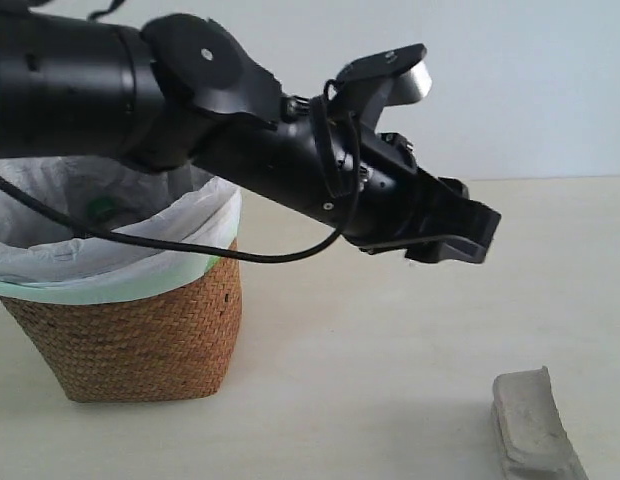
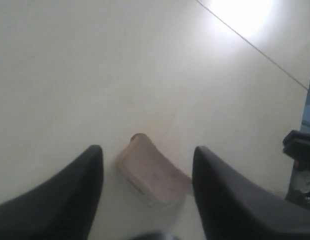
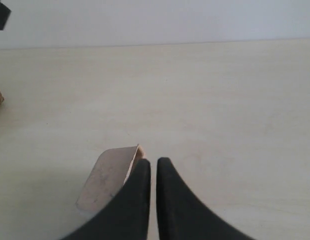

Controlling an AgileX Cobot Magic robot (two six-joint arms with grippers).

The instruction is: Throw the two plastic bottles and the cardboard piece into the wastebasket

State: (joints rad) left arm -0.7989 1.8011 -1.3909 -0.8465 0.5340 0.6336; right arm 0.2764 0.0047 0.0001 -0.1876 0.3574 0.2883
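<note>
Pale tabletop (image 1: 390, 330) carries the beige moulded pulp-cardboard piece (image 2: 152, 172); my left pincer (image 2: 147, 149) moves high up and short of it, half open and closing; my right pincer (image 3: 153, 161) is closed, empty.

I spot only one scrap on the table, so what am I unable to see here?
Exterior view: the left arm covers part of the wastebasket, so whether the bottles lie inside cannot be told.
Exterior view: the bottom edge cuts off the cardboard piece.
Right wrist view: the shut right gripper hides part of the cardboard piece.
Left wrist view: blur hides the cardboard piece's surface detail.
</note>
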